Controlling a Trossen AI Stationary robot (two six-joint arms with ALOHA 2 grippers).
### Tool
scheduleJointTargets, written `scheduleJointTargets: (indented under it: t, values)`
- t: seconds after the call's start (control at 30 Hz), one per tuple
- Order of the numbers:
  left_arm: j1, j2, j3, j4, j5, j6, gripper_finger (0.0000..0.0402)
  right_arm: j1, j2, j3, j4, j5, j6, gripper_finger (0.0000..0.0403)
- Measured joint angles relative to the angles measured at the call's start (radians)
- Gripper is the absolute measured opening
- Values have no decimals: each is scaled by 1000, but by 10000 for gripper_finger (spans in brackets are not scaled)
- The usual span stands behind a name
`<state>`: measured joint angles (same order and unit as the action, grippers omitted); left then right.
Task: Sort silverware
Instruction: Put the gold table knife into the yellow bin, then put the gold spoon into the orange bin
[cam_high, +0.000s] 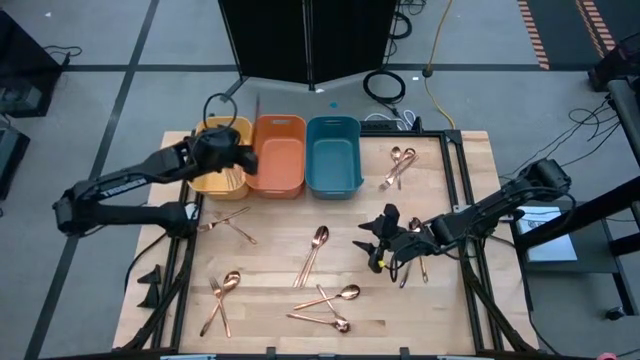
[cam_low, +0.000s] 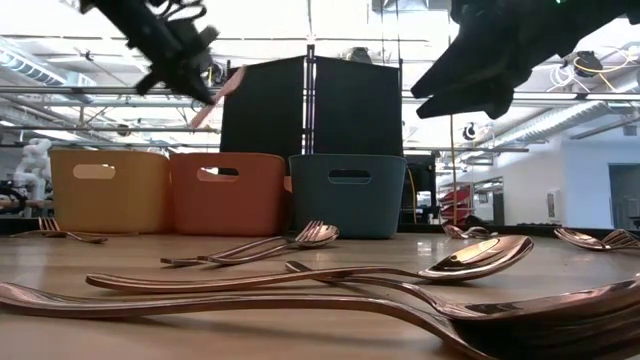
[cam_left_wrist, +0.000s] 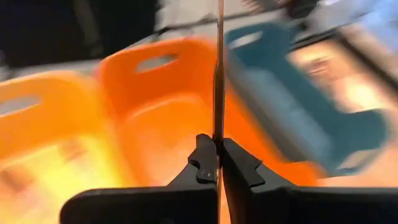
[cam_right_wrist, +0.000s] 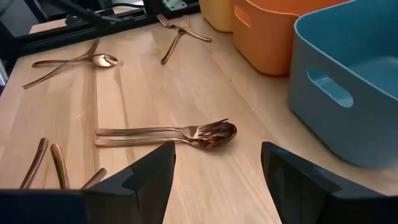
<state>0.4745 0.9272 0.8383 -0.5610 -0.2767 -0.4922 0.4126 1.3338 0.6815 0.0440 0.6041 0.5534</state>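
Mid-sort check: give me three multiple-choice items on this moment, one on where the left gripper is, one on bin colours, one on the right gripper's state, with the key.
1. Where is the left gripper?
A. Above the yellow and orange bins
B. Low over the table's near edge
C. Inside the teal bin

2. The three bins, from the left arm's side, are:
A. teal, yellow, orange
B. yellow, orange, teal
C. orange, teal, yellow

3. The right gripper is:
A. shut on a fork
B. shut on nothing
C. open

Key:
1 A, the high view shows it where the yellow bin meets the orange bin, shut on a slim piece of silverware.
2 B, yellow, orange, then the teal bin.
3 C, its fingers stand apart above a fork and spoon lying on the table.
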Motion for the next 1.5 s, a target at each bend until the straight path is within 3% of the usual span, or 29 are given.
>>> scheduleJointTargets:
  t: [0.4,0.77,1.0,1.3,1.5]
  values:
    - [220,32,0,-263,23,-53,0,2,1,0,5,-16,14,229]
    - [418,153,0,-439,274,-10,0,2,0,0,6,-31,4,227]
    - [464,274,0,-451,387,30,36,2,1,0,6,-34,6,227]
    - [469,332,6,-455,400,124,80,2,1,0,5,-34,4,227]
    - [469,332,152,-510,372,223,86,2,0,0,5,-34,-15,227]
